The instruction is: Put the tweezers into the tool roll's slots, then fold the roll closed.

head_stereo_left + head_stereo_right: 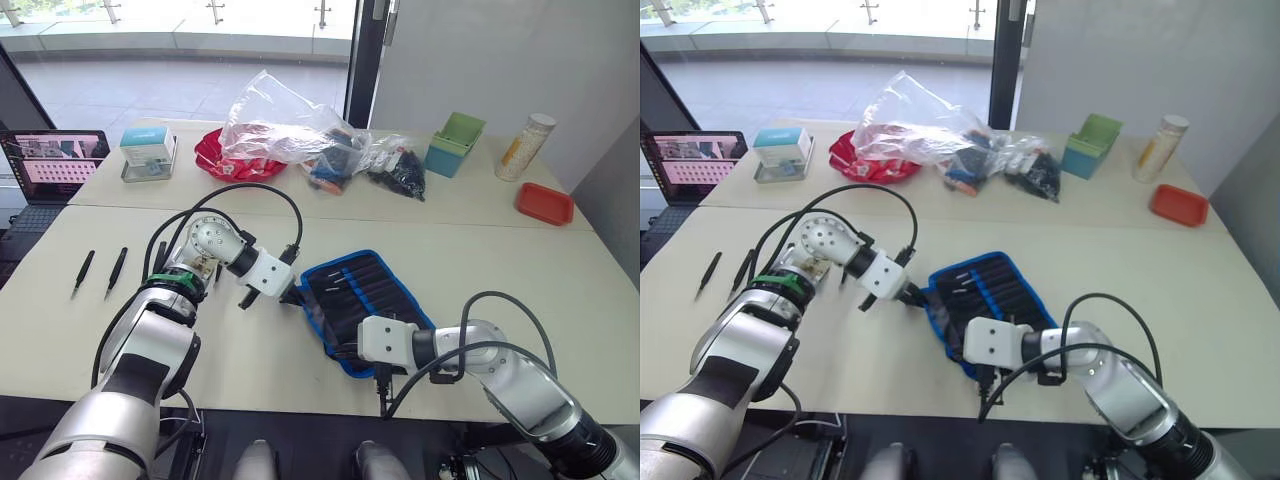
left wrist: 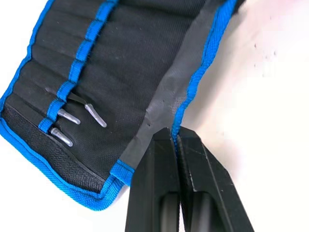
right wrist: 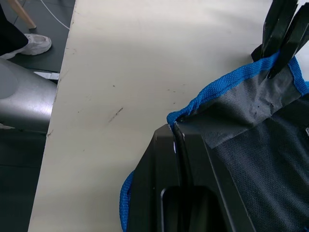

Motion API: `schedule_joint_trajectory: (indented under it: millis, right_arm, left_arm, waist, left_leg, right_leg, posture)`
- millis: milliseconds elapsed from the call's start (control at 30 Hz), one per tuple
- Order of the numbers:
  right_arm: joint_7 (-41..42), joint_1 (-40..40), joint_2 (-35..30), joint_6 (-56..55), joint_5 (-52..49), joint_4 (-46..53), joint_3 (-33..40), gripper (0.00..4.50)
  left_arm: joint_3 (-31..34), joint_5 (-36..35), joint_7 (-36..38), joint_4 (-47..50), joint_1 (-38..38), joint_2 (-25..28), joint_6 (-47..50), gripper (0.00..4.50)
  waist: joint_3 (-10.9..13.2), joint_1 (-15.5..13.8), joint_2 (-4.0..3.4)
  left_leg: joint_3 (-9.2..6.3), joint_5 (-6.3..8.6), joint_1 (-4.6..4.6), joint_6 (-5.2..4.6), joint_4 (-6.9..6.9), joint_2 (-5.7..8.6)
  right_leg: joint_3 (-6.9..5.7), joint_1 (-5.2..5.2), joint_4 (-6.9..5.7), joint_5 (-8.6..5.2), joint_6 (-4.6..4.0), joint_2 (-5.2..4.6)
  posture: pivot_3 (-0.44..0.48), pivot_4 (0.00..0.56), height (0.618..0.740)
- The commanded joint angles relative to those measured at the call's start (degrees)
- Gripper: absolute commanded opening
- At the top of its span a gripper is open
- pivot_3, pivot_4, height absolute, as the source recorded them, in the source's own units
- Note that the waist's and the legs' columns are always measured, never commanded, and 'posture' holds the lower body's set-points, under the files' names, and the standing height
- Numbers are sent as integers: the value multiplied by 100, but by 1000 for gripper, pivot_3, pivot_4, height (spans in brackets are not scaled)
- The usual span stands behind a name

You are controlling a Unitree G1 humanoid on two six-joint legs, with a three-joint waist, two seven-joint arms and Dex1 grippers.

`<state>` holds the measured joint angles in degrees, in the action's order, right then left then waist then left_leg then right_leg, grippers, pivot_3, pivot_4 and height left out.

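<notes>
Pale tabletop (image 1: 520, 250) beside a glass wall, with the tool roll (image 1: 365, 305) lying open near its front edge, long axis running from the far left corner to the near right corner.

Head views: the left hand (image 1: 292, 294) meets the roll's left blue edge; the right hand (image 1: 350, 350) meets the roll's near edge. Both hands touch the roll, so neither has to travel to reach it. Two tweezers (image 1: 100, 272) lie well apart from the roll, off to its left beyond the left arm, tips toward the robot, long axes roughly parallel; more lie partly hidden by that arm. The left arm is clearly the nearer one to them. Bags, a red bowl (image 1: 225, 160) and small boxes sit far behind the roll.

Left wrist view: left hand's fingers (image 2: 161, 164) are pinched together on the roll's blue-bound edge flap. Three metal tips (image 2: 72, 121) poke out of the slots (image 2: 72, 87) near one end of the roll; the remaining slots look empty.

Right wrist view: right hand's fingers (image 3: 166, 159) are clamped on a blue-bound corner of the roll, fabric lifted slightly off the tabletop. The other hand's black fingers show gripping the edge farther along.

Judgement: three tweezers appear stowed and more than two are left out, so the fold looks premature unless those get fetched first.
</notes>
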<state>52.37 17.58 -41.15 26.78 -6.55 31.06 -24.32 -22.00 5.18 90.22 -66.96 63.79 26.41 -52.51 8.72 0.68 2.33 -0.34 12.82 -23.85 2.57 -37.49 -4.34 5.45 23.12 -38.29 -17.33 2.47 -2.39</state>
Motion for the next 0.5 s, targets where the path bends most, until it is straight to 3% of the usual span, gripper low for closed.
schedule_joint_trajectory:
  millis: [33,200,233,367,500]
  right_arm:
    - [27,89,26,36,23,99,83,0]
    - [-33,123,198,195,-164,198,272,0]
    - [31,124,204,322,-299,271,332,580]
    - [-378,402,988,1380,-1391,66,1129,1869]
    - [-882,563,1543,1668,-1549,-316,1392,1869]
  left_arm:
    - [61,219,-242,-99,89,129,-330,37]
    - [59,385,-450,-195,-87,163,-568,37]
    - [61,405,-484,-202,-120,162,-597,0]
    - [-31,638,-716,-249,-242,249,-928,0]
    - [-91,887,-1037,-353,-248,300,-1082,0]
  waist:
    - [0,1,0]
    - [0,0,0]
    - [0,-1,0]
    - [0,17,0]
    - [-1,5,-1]
  left_leg:
    - [0,0,0,0,-1,0]
    - [-1,4,0,-6,-18,0]
    - [-1,4,0,-7,-23,0]
    - [-2,5,0,-8,-32,0]
    - [-6,4,6,-8,-35,0]
  right_leg:
    - [0,0,-3,0,0,0]
    - [0,1,-21,-1,1,0]
    - [0,1,-25,-1,2,0]
    - [1,-1,-36,-1,2,0]
    - [-1,-2,-54,-1,2,2]
  posture:
    - [0,150,723]
    - [0,150,723]
    - [0,150,723]
    - [0,150,723]
    - [0,150,723]
